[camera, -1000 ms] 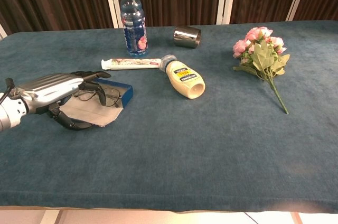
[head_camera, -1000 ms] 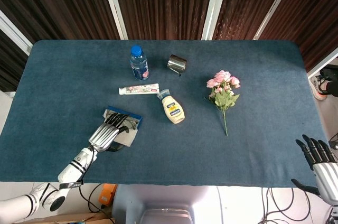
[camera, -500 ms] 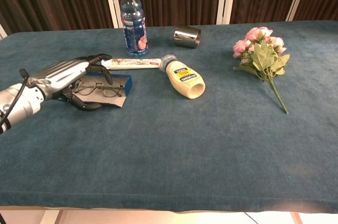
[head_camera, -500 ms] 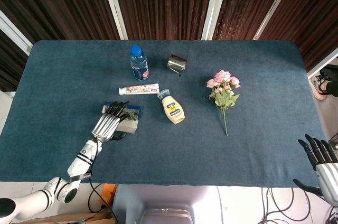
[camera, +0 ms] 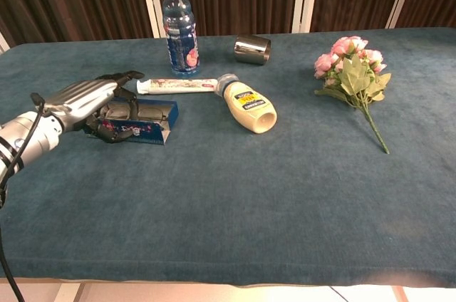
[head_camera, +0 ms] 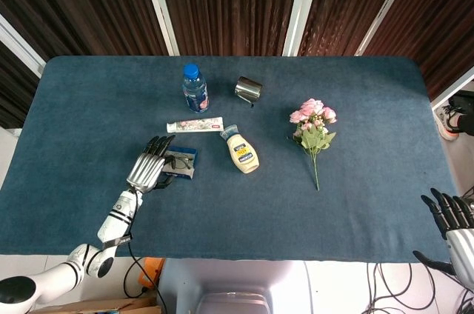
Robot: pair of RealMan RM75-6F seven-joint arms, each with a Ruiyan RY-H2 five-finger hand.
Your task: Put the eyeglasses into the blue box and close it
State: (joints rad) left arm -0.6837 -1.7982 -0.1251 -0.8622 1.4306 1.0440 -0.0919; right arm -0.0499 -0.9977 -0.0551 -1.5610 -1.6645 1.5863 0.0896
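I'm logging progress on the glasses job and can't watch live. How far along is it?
Mostly done, it seems: the glasses look to lie inside the blue box. In hand: the left robot hand rests over the box, apparently working its lid. Left: the box looks not fully shut, since the glasses show through its top. The right robot hand hangs idle off the table edge.

Matt cloth table (camera: 285,195); shiny metal cup (camera: 252,50).

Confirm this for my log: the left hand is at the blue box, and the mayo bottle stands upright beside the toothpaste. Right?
Not quite. The left hand is at the blue box, but the mayo bottle lies on its side beside the toothpaste, not upright. The chest view shows it plainly.
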